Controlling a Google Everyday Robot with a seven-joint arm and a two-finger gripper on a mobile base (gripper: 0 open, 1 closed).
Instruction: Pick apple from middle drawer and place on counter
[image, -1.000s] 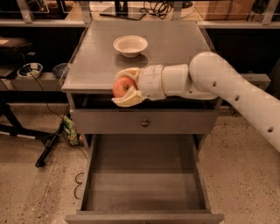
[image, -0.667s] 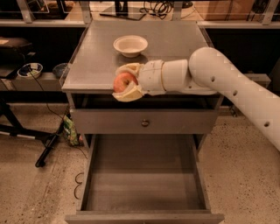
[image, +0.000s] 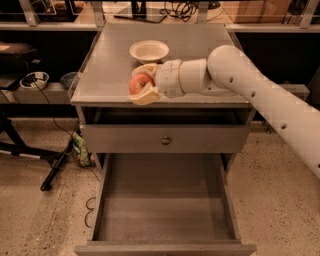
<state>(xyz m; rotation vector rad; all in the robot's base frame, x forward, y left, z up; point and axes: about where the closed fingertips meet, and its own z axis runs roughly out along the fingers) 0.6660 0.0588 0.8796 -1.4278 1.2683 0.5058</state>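
We see a speckled beige floor (image: 35, 220) under warm, dim light. To the left, a low dark shelf (image: 30, 92) carries a small patterned dish (image: 34, 79), and a thin cable (image: 50, 107) trails down from it. Black stand legs (image: 30, 152) splay over the floor beside a green packet (image: 80, 149), near a looped cord (image: 89, 210). Behind runs a bench (image: 165, 20) with tangled wires (image: 180, 9) between pale metal uprights (image: 97, 11). The gripper (image: 142, 84), closed round the apple (image: 139, 83), sits over the counter's (image: 110, 65) front edge.
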